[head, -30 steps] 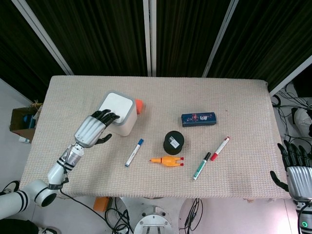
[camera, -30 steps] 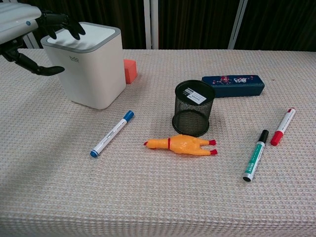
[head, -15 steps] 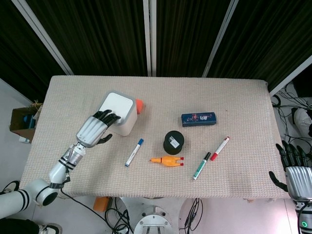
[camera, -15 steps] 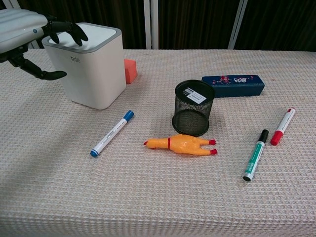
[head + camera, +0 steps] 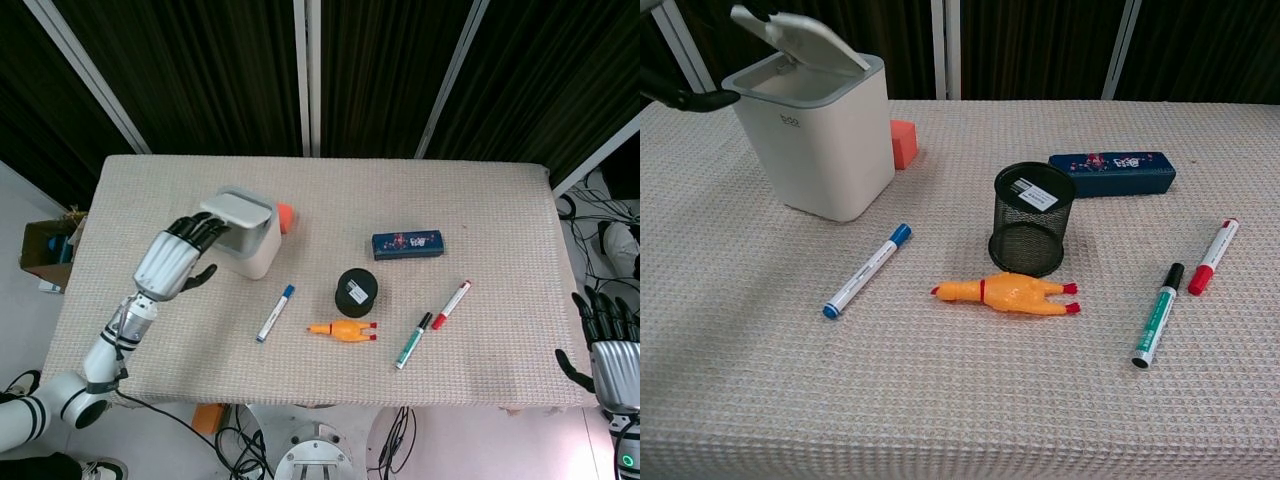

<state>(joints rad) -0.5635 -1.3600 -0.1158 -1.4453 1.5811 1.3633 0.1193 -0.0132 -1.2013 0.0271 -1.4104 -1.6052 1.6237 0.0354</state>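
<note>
A white bin (image 5: 252, 252) (image 5: 825, 150) stands at the table's left rear, its grey-rimmed lid (image 5: 238, 208) (image 5: 800, 38) tilted up and open. My left hand (image 5: 172, 260) is at the bin's left side, fingers (image 5: 203, 229) spread and reaching to the raised lid's left edge; whether they touch it I cannot tell. It holds nothing. The chest view shows only a dark digit of that hand (image 5: 685, 97) left of the bin. My right hand (image 5: 608, 348) hangs off the table's front right corner, fingers apart and empty.
An orange block (image 5: 286, 215) (image 5: 903, 143) sits right of the bin. In front lie a blue marker (image 5: 275, 313) (image 5: 866, 270), a rubber chicken (image 5: 343, 331) (image 5: 1006, 293), a black mesh cup (image 5: 356, 291) (image 5: 1031, 232), green (image 5: 413, 340) and red (image 5: 451, 304) markers, and a blue pencil case (image 5: 407, 244).
The bin's lid has swung up from flat to open. My left hand has drawn back left and up from the lid's top. The right hand has barely shifted.
</note>
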